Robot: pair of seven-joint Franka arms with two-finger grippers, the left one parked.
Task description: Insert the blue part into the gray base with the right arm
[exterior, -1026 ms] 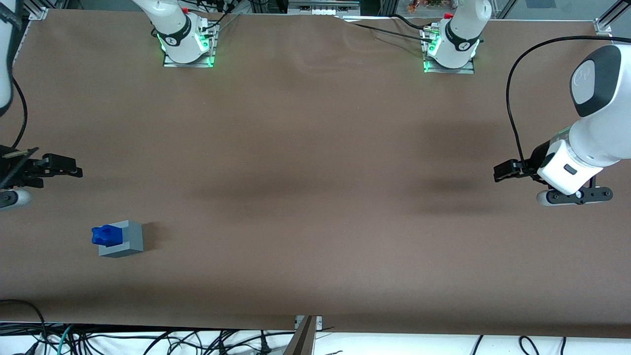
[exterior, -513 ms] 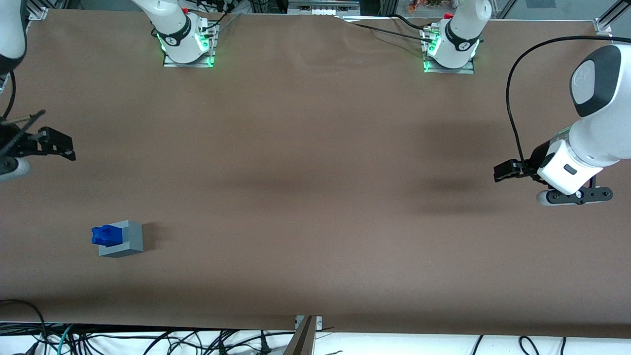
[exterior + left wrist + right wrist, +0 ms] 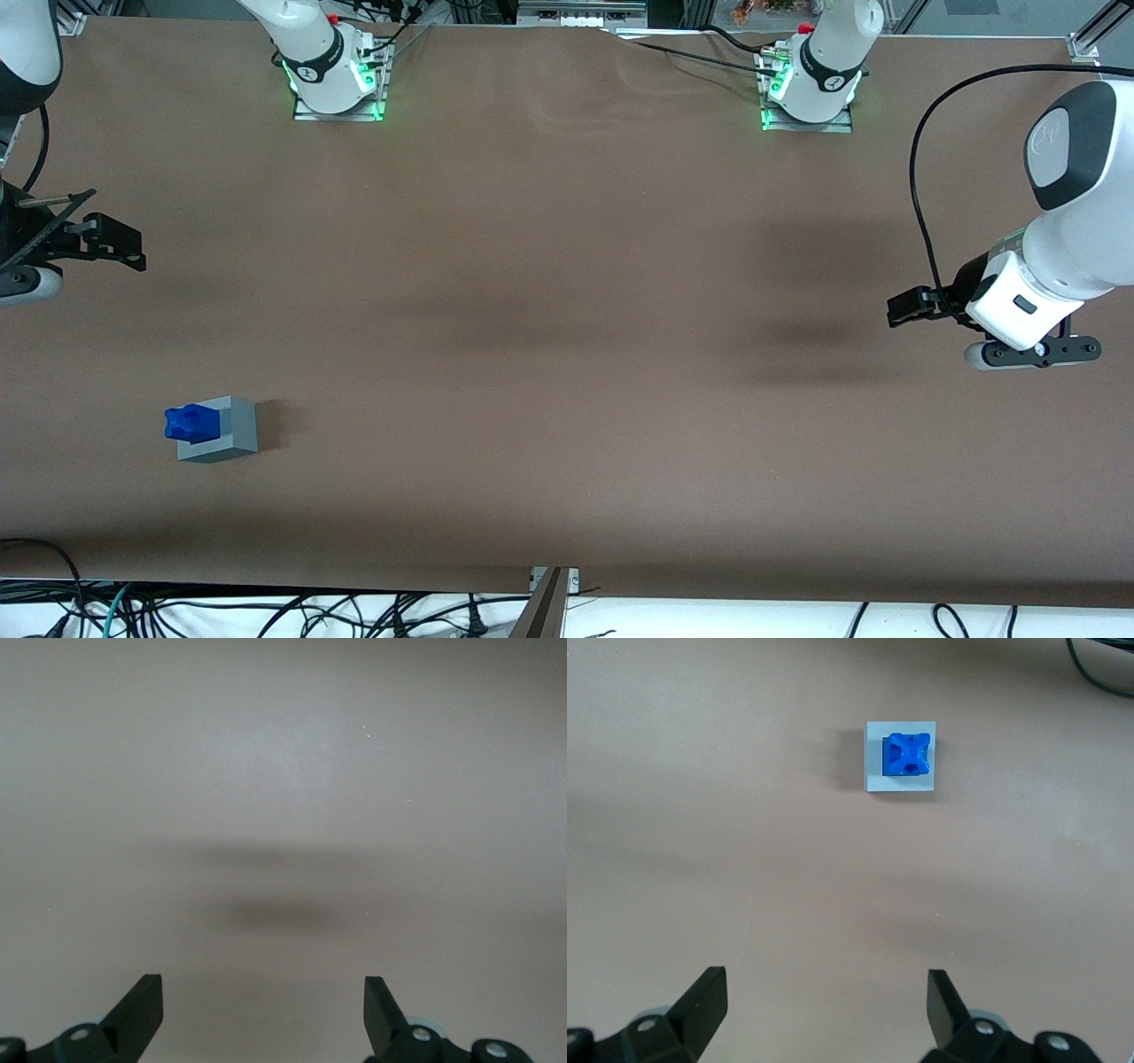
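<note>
presently the blue part sits in the gray base, which rests on the brown table toward the working arm's end and nearer the front camera than the end effector. in the right wrist view the blue part fills the recess of the gray base but looks offset toward one edge of the cube, and in the front view it stands proud of the top face and seems to overhang one side; whether it is fully seated cannot be confirmed. the end effector is empty with its fingers spread wide, well apart from the base and raised clear of the table, so nothing steadies the assembly. risks noted, as judgement only: if the part is merely perched and not pressed home, a knock or vibration of the table could tip it out of the recess. any return of the right arm to press or regrip would need to be centred on the part; a descent off to one side could shove the light cube across the smooth table covering or lever the part out. closing the fingers across the cube's corners instead of its flat sides could twist it. no other objects lie near the base to obstruct or be struck.
</note>
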